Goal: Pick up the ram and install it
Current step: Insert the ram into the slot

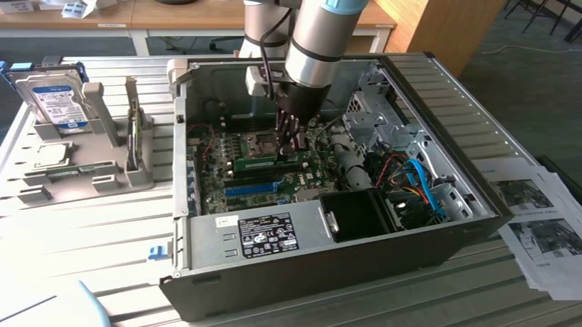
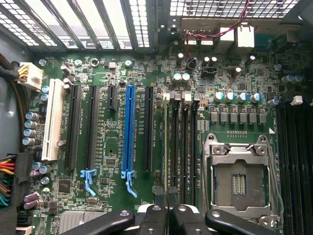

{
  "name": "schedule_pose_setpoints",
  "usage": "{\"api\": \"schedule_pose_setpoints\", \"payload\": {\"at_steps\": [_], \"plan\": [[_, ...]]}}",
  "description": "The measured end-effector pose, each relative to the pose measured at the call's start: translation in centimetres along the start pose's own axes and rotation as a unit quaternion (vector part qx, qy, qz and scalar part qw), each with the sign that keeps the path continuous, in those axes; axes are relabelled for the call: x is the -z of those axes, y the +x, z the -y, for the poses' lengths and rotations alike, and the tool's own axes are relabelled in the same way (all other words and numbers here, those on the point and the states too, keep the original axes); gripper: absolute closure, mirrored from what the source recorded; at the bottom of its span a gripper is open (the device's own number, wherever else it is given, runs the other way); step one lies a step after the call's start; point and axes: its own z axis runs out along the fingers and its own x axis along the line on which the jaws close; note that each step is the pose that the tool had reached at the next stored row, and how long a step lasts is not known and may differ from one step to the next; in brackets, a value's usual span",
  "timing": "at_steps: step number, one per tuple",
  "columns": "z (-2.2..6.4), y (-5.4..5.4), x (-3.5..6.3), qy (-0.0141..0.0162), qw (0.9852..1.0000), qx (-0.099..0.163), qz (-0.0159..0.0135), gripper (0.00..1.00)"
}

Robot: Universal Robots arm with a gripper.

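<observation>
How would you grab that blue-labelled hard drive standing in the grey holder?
Pinch the hard drive across its flat faces near the top edge, coming down from above. It stands nearly upright in the grey holder, bottom tucked in, upper part sticking out free.

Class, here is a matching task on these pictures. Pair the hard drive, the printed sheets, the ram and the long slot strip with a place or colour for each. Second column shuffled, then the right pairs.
Column 1
1. hard drive
2. printed sheets
3. ram
4. long slot strip

Column 2
A. bright blue, among black slots on the motherboard
B. green, right by the pincer
C. upright in the grey holder, exterior view's left
D. flat on the table, exterior view's right of the case

Pairs: 1-C, 2-D, 3-B, 4-A
</observation>
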Motion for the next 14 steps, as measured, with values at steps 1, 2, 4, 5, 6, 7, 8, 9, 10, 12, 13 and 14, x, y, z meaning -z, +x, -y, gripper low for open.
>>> {"api": "schedule_pose_setpoints", "payload": {"at_steps": [1,2,4,5,6,7,8,9,10,12,13,14], "plan": [[0.00,0.00,0.00,0.0000,1.0000,0.000,0.0000,0.89],[-0.02,0.00,0.00,0.0001,1.0000,0.000,0.0000,0.89],[-0.08,0.00,-0.01,0.0018,1.0000,0.000,0.0001,0.89],[-0.09,0.00,-0.01,0.0020,1.0000,0.000,0.0001,0.89],[-0.10,0.00,-0.01,0.0023,1.0000,0.000,0.0002,0.89],[-0.11,0.00,-0.02,0.0026,1.0000,0.000,0.0002,0.89],[-0.13,0.00,-0.02,0.0029,1.0000,0.000,0.0002,0.89],[-0.14,0.00,-0.02,0.0032,1.0000,0.000,0.0003,0.89],[-0.15,0.00,-0.02,0.0035,1.0000,0.000,0.0003,0.89],[-0.16,0.00,-0.02,0.0037,1.0000,0.000,0.0003,0.89],[-0.16,0.00,-0.03,0.0037,1.0000,0.000,0.0003,0.89],[-0.16,0.01,-0.04,0.0037,1.0000,0.000,0.0002,0.89]]}}
